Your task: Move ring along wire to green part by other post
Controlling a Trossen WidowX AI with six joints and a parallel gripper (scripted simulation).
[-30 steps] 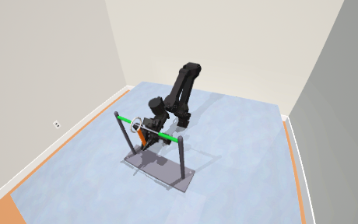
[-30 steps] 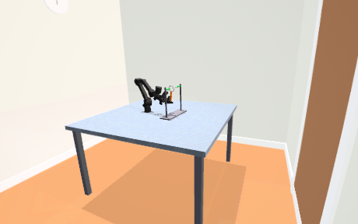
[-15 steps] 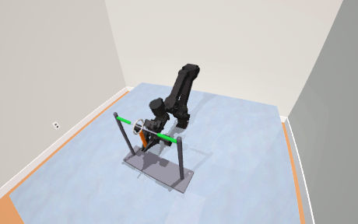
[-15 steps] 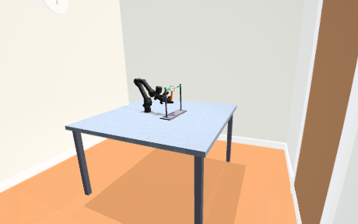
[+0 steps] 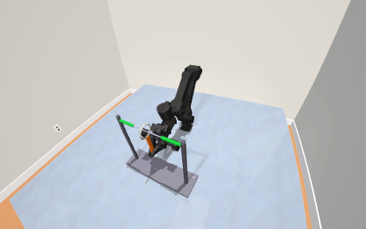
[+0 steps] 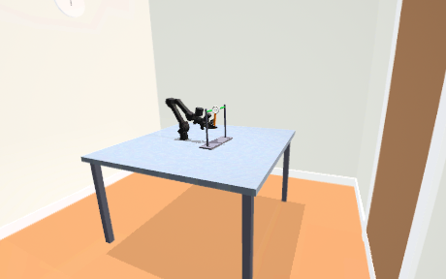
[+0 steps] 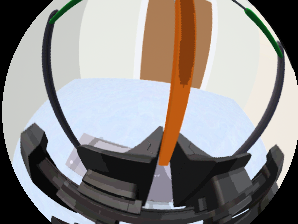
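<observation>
The ring (image 5: 140, 134) (image 6: 215, 107) surrounds the thin grey part of the wire (image 5: 157, 135) between the two green parts, nearer the left one in the top view. Whether it touches the wire is too small to tell. Its orange handle (image 5: 149, 143) (image 6: 214, 120) (image 7: 181, 90) hangs below, slightly tilted. My gripper (image 5: 151, 153) (image 7: 165, 131) is shut on the handle's lower end, below the wire. The left green part (image 5: 126, 123) and right green part (image 5: 172, 141) adjoin their posts. The ring is out of the wrist view.
Two dark posts (image 5: 128, 139) (image 5: 184, 163) stand on a grey base plate (image 5: 190, 188) on the blue table (image 5: 99, 187). The arm (image 5: 184, 89) reaches in from behind the wire. In the wrist view, posts (image 7: 47, 65) (image 7: 275, 95) stand on both sides.
</observation>
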